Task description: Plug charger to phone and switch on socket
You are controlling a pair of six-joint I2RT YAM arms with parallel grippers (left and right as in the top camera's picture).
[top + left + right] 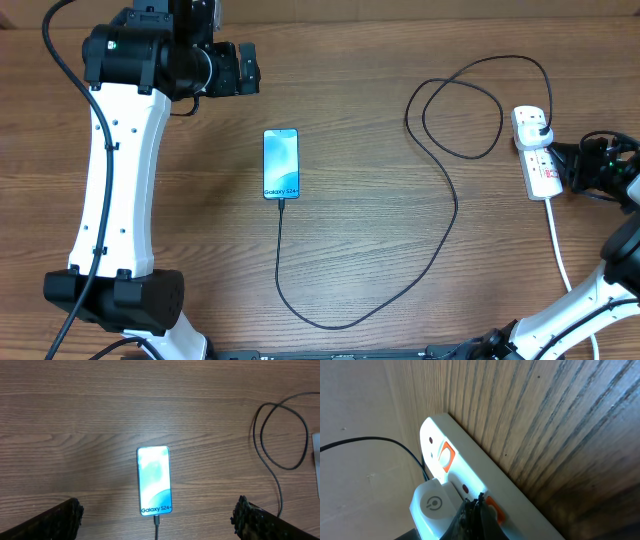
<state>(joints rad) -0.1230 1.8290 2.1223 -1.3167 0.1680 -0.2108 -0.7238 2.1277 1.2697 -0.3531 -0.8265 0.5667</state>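
Overhead view shows the phone [281, 164] lying flat on the wooden table [360, 90] a little left of centre, screen up and lit blue, its "Galaxy S24+" lettering at the lower end. The charger [447, 240] has its small connector seated in the port at the phone's lower edge; from there the thin black cable drops toward the lower edge of the frame, curves right, climbs, and makes a loop in the upper right before reaching the socket [541, 170]. That white strip lies lengthwise at the right side, its thick white cord [556, 240] trailing down to the lower right. The outlet at its upper end holds a white plug block [533, 122], and the black cable meets it there.

The left gripper [246, 68] hangs at upper left, well apart from the phone, its jaws spread wide with nothing between them; in the left wrist view its dark fingers [60, 521] sit in the two lower corners, with the phone [154, 480] on the table below them.

The right gripper [572, 168] is at the strip's right edge. In the right wrist view its fingertips [472, 508] are pressed together, gripping nothing, their point down on the strip [470, 467] between the plug block [432, 502] and an orange switch [493, 508]. A second orange switch [446, 456] shows further up the strip
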